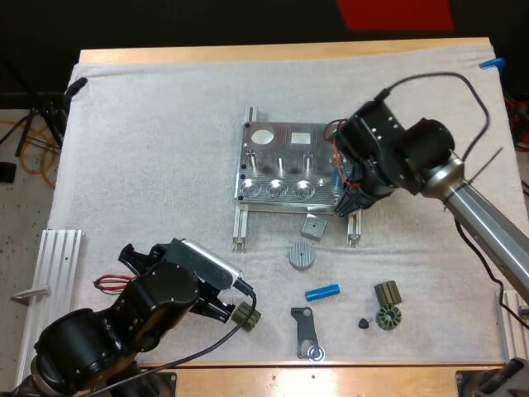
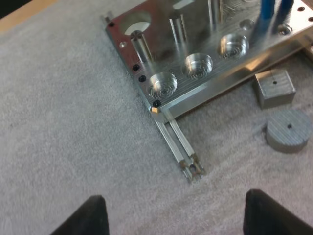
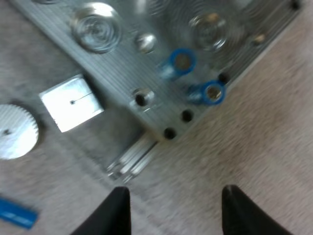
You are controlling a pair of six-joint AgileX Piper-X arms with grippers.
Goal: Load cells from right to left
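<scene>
The metal fixture [image 1: 281, 169] lies mid-mat, with round pockets along its near edge [image 2: 198, 66]. Two blue cylinders [image 3: 181, 61] [image 3: 212, 93] stand upright in it at its right corner; they also show past the pockets [image 2: 266, 14]. Another blue cylinder [image 1: 322, 292] lies flat on the mat, also seen beside my right fingers [image 3: 14, 211]. My right gripper [image 1: 349, 201] [image 3: 176, 215] hovers just off the fixture's near right corner, open and holding nothing. My left gripper [image 1: 231, 299] [image 2: 178, 218] is open over bare mat, well short of the fixture's left rail.
A grey square block [image 1: 312, 226] and a ribbed grey disc [image 1: 302, 255] sit just in front of the fixture. A dark bracket [image 1: 307, 331], a dark toothed ring [image 1: 387, 316] and a dark block [image 1: 387, 291] lie near the front edge. A slotted metal rail [image 1: 58, 256] rests at the left.
</scene>
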